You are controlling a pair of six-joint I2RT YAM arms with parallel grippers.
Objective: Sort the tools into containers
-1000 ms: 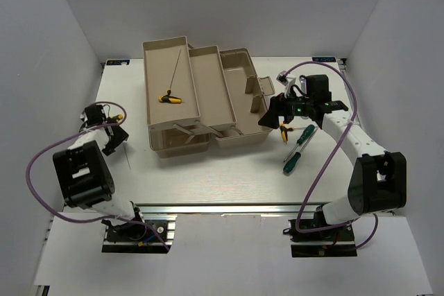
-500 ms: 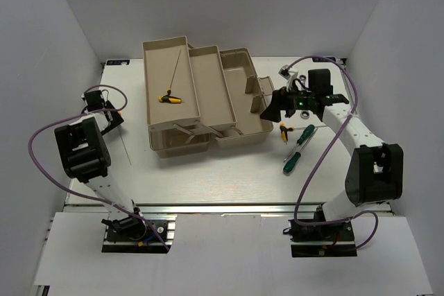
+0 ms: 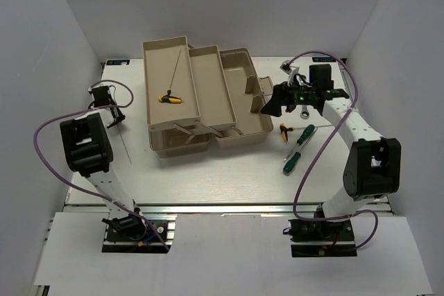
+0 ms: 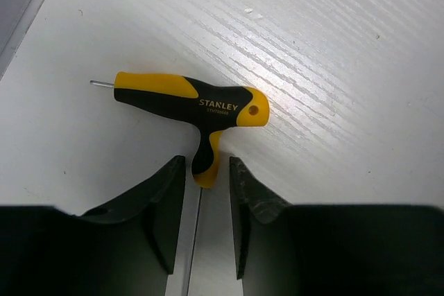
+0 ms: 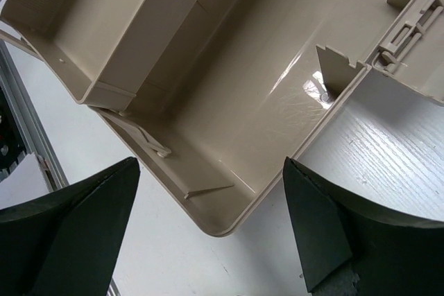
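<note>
Straddling yellow-and-black "STANLEY" T-handle hex key (image 4: 191,102) left of beige plastic toolbox (image 3: 236,105) with narrowed left gripper (image 4: 205,171); holding right gripper (image 5: 210,168) wide above toolbox.

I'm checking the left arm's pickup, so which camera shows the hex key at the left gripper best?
Left wrist: the hex key fills the frame, its stem between the fingers of the left gripper. In the top view that gripper covers it; the right wrist shows the toolbox instead.
</note>
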